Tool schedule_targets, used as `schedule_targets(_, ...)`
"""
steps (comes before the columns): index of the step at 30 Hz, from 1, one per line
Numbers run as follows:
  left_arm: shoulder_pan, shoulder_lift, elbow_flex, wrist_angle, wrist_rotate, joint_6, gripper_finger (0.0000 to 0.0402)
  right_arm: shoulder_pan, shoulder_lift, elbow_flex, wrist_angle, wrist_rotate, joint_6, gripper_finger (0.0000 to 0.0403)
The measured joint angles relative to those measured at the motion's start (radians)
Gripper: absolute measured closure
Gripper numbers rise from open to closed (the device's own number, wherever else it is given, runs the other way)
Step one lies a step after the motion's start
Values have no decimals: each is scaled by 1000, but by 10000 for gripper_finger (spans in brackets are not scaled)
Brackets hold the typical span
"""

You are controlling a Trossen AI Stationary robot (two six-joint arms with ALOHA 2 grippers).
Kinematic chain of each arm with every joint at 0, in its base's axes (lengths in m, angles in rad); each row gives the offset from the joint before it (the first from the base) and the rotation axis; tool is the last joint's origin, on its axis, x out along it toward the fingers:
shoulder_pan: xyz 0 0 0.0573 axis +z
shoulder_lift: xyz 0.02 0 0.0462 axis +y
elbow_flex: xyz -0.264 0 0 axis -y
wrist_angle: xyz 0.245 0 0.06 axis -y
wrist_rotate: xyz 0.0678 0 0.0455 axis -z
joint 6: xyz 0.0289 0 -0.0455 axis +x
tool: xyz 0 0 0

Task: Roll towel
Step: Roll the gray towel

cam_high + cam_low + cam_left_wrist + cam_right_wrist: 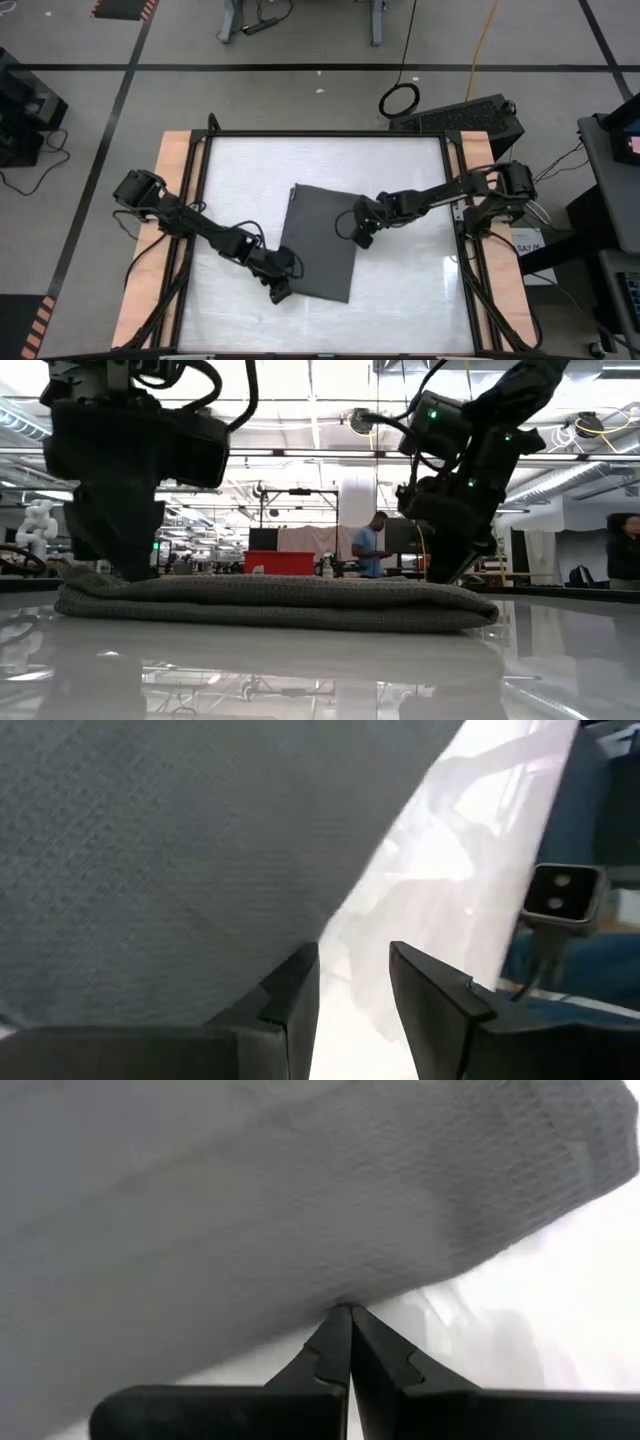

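- Towel (320, 238) lies flat, folded on the desk (400, 290) — no roll begun.
- Left gripper (280, 292) part open at its near-left corner, empty.
- Right gripper (364, 238) closed at its right edge, holding nothing.

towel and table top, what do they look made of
Towel: soft woven or knitted cloth, dark grey and matte; a fine ribbed weave shows close up and it lies limp and folded. Table top: a hard, glossy white sheet, perhaps plastic or coated board; it mirrors the room.
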Motion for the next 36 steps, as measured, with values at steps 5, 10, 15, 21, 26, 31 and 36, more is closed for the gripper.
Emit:
schedule_targets(5, 0, -37, 30, -2, 18, 56, 272, -17, -44, 0, -94, -105, -62, 403)
schedule_targets(10, -2, -86, 52, -67, -88, 137, 272, 85, -99, 0, -43, -156, -131, 403)
schedule_targets(15, -9, -91, 52, -140, -130, 248, 272, 232, -100, -2, 32, -130, -136, 399)
schedule_targets(21, -66, -91, 52, -110, -210, 495, 251, 432, -100, -2, 221, -88, -209, 342)
schedule_targets(26, -112, -91, 52, -124, -282, 596, 195, 600, -91, -2, 298, 109, -361, 259)
schedule_targets(31, -151, -91, 52, -161, -321, 605, 147, 673, -36, -2, 302, 239, -425, 199)
schedule_targets(36, -166, -91, 49, -273, -319, 623, 145, 683, 64, -2, 467, 241, -480, 191)
